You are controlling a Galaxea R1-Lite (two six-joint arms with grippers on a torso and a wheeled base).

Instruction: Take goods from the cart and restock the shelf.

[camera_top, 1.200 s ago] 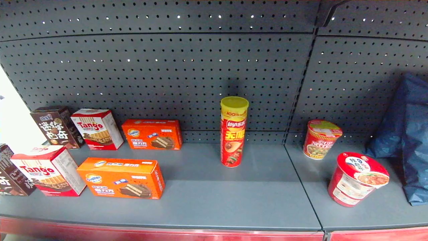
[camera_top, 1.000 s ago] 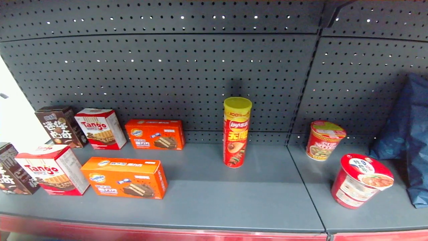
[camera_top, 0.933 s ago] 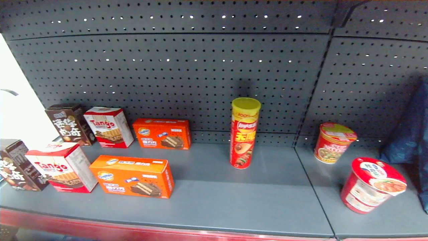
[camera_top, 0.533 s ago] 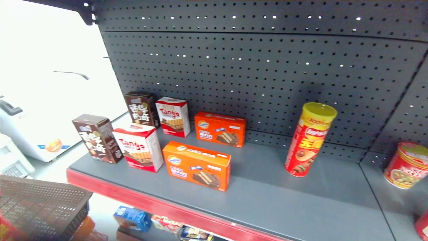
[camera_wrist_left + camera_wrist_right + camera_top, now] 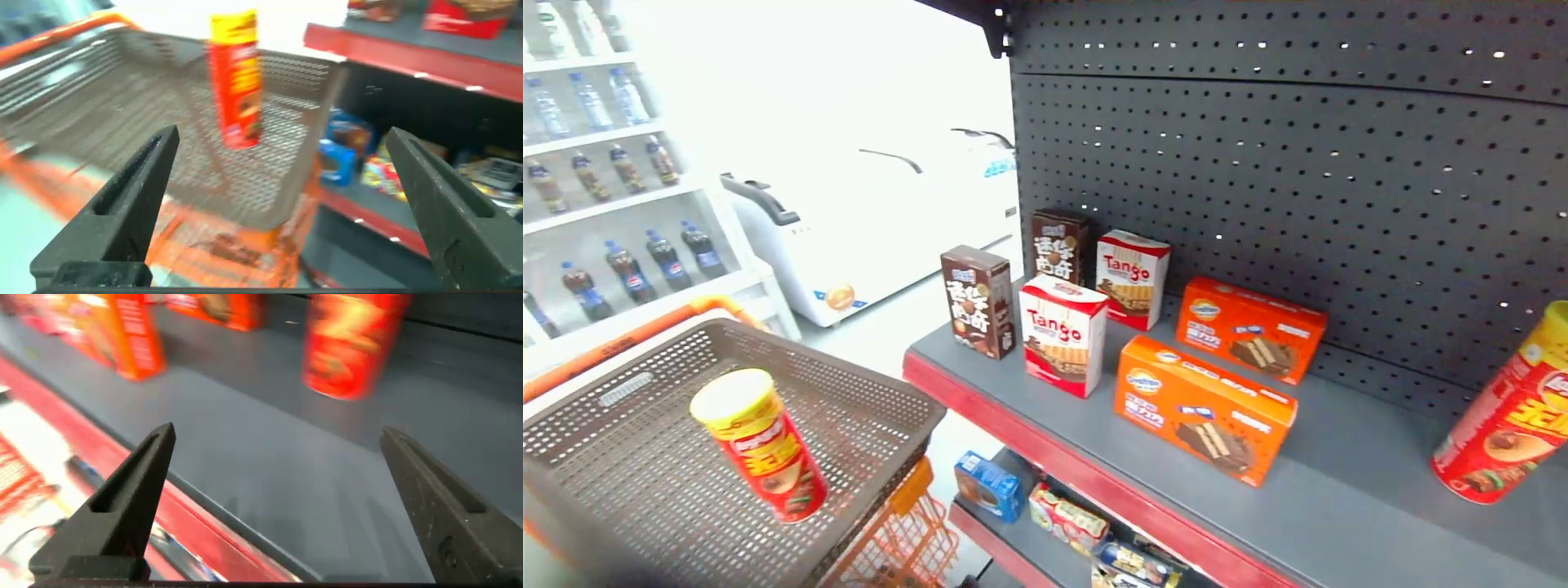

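Observation:
A red chips can with a yellow lid [image 5: 760, 445] stands tilted in the brown mesh basket of the cart [image 5: 866, 392], left of the shelf. In the left wrist view the same can [image 5: 236, 77] stands in the basket [image 5: 147, 98], well beyond my left gripper [image 5: 282, 137], which is open and holds nothing. A second chips can [image 5: 1507, 416] stands on the grey shelf [image 5: 1339, 498] at the far right. My right gripper [image 5: 278, 434] hangs open over the shelf board [image 5: 245, 457], short of that can [image 5: 351, 343].
Two brown boxes [image 5: 978, 300], two red-and-white wafer boxes [image 5: 1063, 335] and two orange cake boxes [image 5: 1205, 408] stand on the shelf's left part. A red lip [image 5: 1094, 482] edges the shelf, with goods [image 5: 988, 486] on the tier below. A white freezer [image 5: 866, 220] and a drinks cooler [image 5: 596, 163] stand behind the cart.
The head camera has swung to the left: the noodle cups have left the picture, and the cart basket with a chips can has come in. The goods on the shelf have not moved.

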